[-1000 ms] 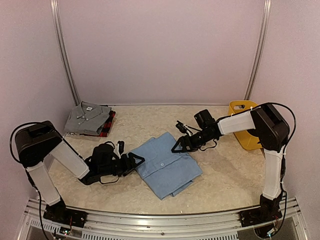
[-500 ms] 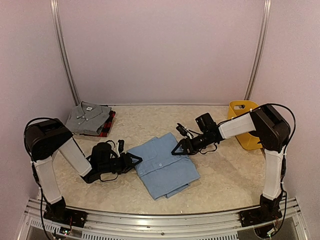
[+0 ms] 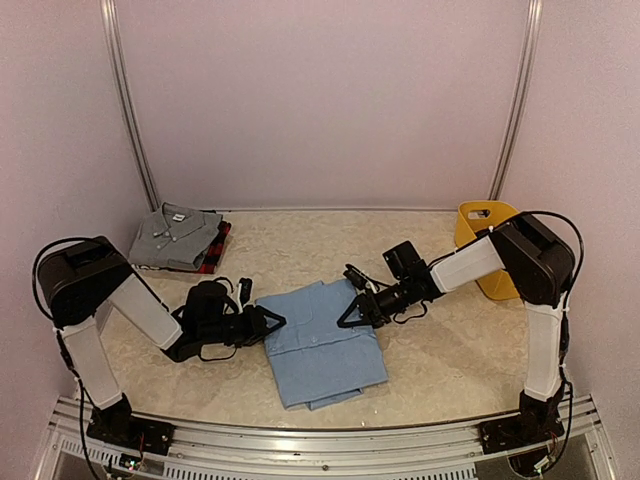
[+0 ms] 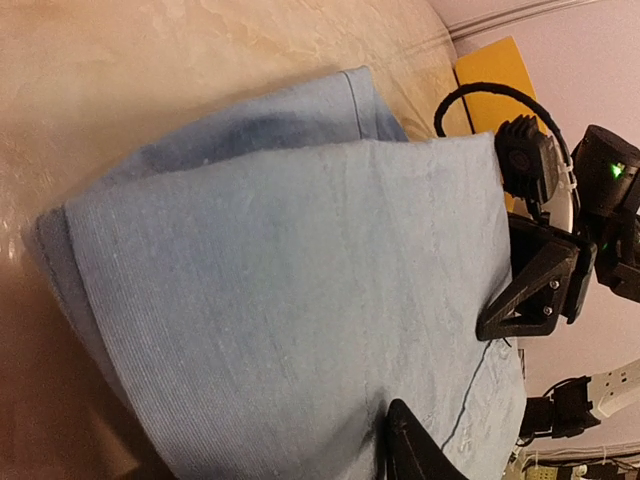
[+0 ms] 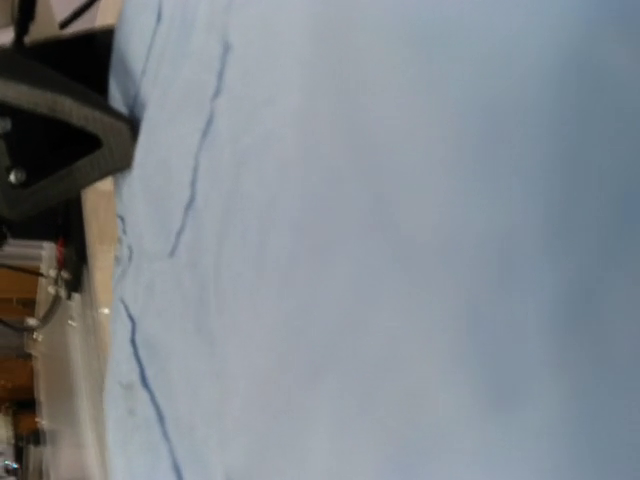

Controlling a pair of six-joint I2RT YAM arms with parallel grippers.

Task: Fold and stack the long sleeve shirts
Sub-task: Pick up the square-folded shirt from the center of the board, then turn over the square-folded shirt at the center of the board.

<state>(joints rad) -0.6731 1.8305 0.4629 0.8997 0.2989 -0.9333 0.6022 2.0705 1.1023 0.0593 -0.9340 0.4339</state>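
My left pincer (image 3: 270,325) and right pincer (image 3: 347,316) grip opposite edges of the light blue shirt (image 3: 318,348); how far either is closed is unclear.

Red-and-black plaid shirt (image 3: 221,238) mostly hidden under grey collared shirt (image 3: 172,237). Light blue cloth shirt (image 5: 400,240) blurred, cropped in right wrist view. Left pincer (image 3: 272,323), right pincer (image 3: 346,317): closure unclear.

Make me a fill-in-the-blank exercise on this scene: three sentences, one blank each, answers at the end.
1. The folded shirt between the left gripper and the right gripper is light ____.
2. The grey shirt lies on a plaid shirt in the far ____ corner of the table.
3. The basket behind the right arm is ____.

Missing words: blue; left; yellow.
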